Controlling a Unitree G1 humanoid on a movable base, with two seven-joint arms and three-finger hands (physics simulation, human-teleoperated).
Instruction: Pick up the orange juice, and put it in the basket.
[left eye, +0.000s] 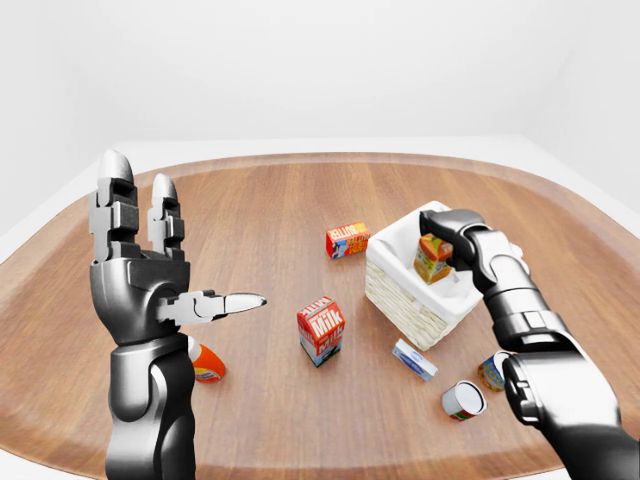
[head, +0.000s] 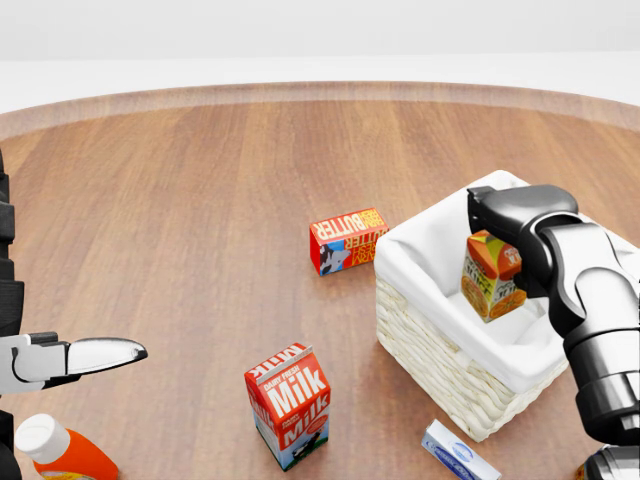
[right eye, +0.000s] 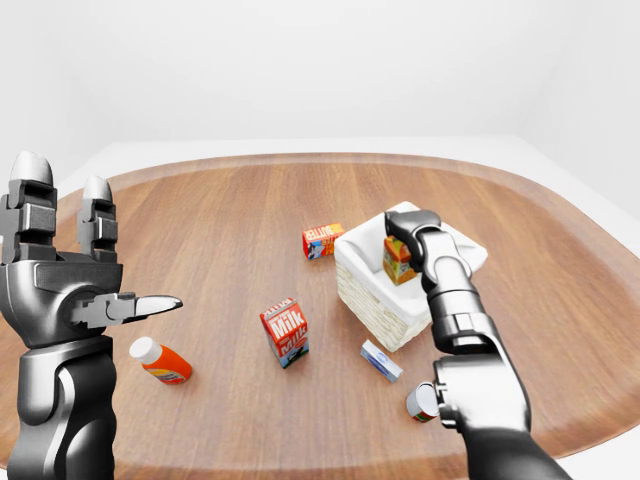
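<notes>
Over basket (head: 430, 330) w/ white liner, right hand (head: 512, 215) grips orange juice (head: 490, 275) carton from above, fingers closed round its top.

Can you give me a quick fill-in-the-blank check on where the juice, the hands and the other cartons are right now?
1. The right hand holds the orange juice over the inside of the ____.
2. The left hand is raised with its fingers ____, holding nothing.
3. The milk carton stands on the table, ____ the basket.
4. The carton lying at the upper left of the basket in the head view reads ____.

Missing words: basket; open; outside; butter
</notes>
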